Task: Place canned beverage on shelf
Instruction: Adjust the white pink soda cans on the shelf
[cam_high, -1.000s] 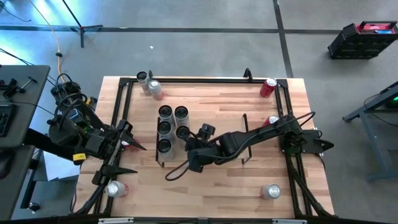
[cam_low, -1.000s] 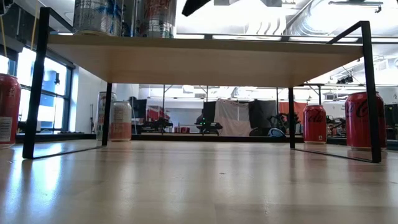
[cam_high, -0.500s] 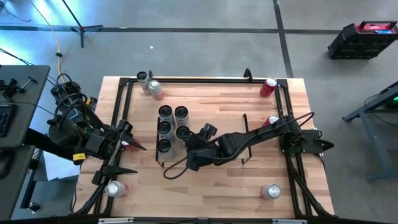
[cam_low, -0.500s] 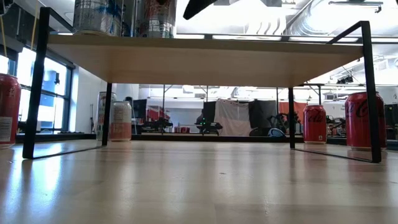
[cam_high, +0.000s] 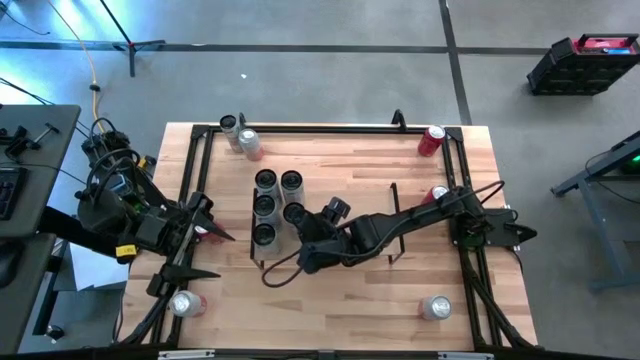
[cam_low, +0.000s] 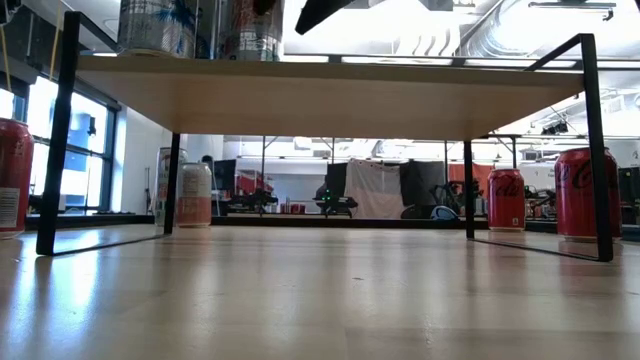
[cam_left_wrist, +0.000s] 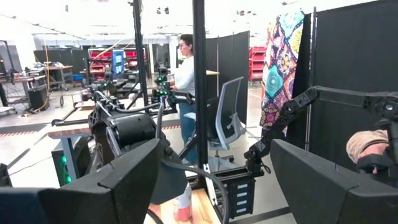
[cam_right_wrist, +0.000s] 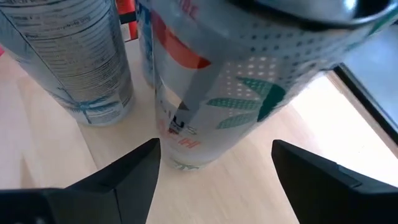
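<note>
Silver can (cam_right_wrist: 205, 81) stands on the wood shelf (cam_right_wrist: 298, 149), top cut off, its print too blurred to read; right gripper (cam_right_wrist: 214, 163) is just beside it, fingers spread, clear of it; left gripper (cam_high: 205, 250), spread, waits at the table's left edge.

The low light-wood shelf with thin black wire ends (cam_high: 325, 215) is crowded at its left end, where five silver cans (cam_high: 277, 205) stand close together. The right arm's dark gripper (cam_high: 300, 233) sits just beside them, fingers apart, and its long dark arm lies across the rest of the board. The wooden table top (cam_high: 340, 300) in front is mostly bare. Under the board is open room (cam_low: 320, 180).
</note>
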